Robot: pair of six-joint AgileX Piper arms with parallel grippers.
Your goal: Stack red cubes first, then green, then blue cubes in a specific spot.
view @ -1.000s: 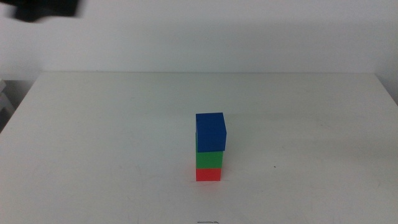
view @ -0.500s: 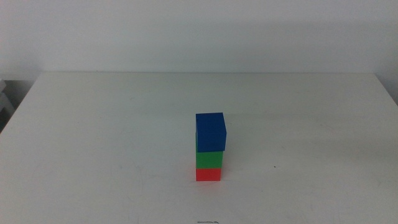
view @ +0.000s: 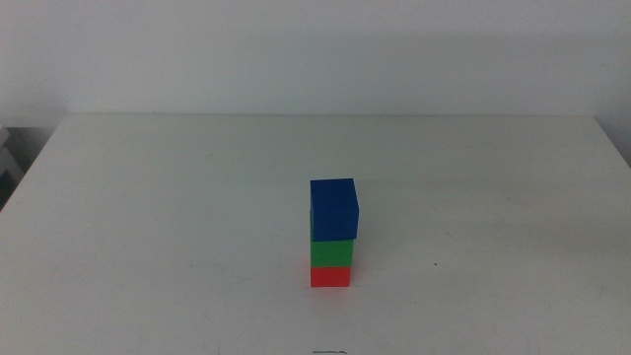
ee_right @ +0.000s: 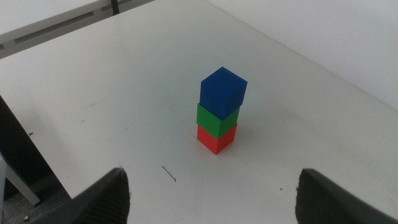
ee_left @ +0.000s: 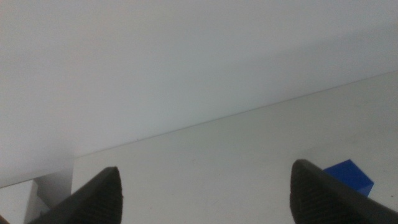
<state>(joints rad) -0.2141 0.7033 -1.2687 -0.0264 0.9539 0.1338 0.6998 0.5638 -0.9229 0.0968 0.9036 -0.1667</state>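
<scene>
Three cubes stand in one column on your white counter [view: 148, 217], a little right of centre and toward the near edge in the middle view. At the base you have the red cube [view: 330, 277], bright and matte, resting flat on the bare counter. On it sits the green cube [view: 331, 253], equally plain and of the same size, its faces lined up closely with the red one below. On top is the blue cube [view: 333, 209], deep blue and matte, touching the green cube and twisted slightly against it, so that one corner overhangs a little; you see this most clearly in the right wrist view, where the blue cube [ee_right: 223, 92] sits turned over the green cube [ee_right: 217, 119] and the red cube [ee_right: 216, 138]. No outline or marker shows on the counter around the stack.

Going from left to right: your left gripper [ee_left: 205, 190] is off the middle view altogether. Its wrist camera shows its fingers [ee_left: 102, 193] spread wide apart with nothing between them, looking across the counter [ee_left: 205, 149] toward the wall, with only a corner of the blue cube [ee_left: 349, 175] showing by the far finger. Your right gripper [ee_right: 211, 196] is also outside the middle view. Its fingers [ee_right: 323, 193] are likewise wide apart and empty, well clear of the stack.
</scene>
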